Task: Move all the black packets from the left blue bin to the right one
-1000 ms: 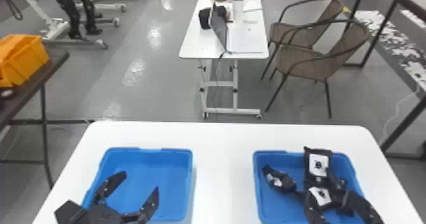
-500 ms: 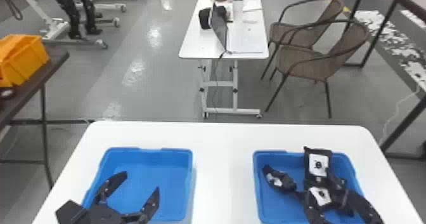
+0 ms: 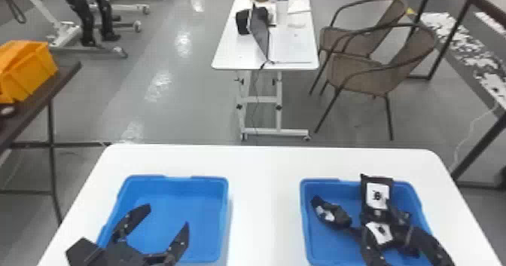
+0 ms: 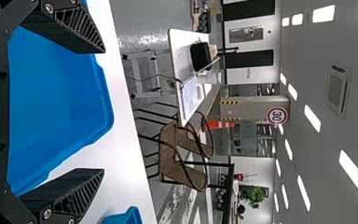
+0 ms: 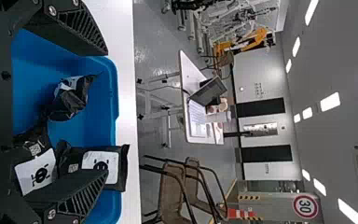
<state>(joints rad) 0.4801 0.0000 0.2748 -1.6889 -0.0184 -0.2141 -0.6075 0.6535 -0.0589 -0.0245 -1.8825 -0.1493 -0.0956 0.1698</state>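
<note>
From my remote station, I have the left black gripper (image 3: 168, 215) released, fingers spread over the left blue plastic bin (image 3: 225, 212). My right black gripper (image 3: 387, 229) is also released, above black, white-labelled packets (image 3: 340, 216) in the right blue plastic bin (image 3: 305, 223), one overlapping its far rim.

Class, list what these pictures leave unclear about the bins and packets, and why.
- Right bin, near end: head view, cut off by the bottom edge.
- Exact number of packets: head view, overlapping, partly behind the right hand.
- Left bin, near-left corner: head view, behind the left hand.
</note>
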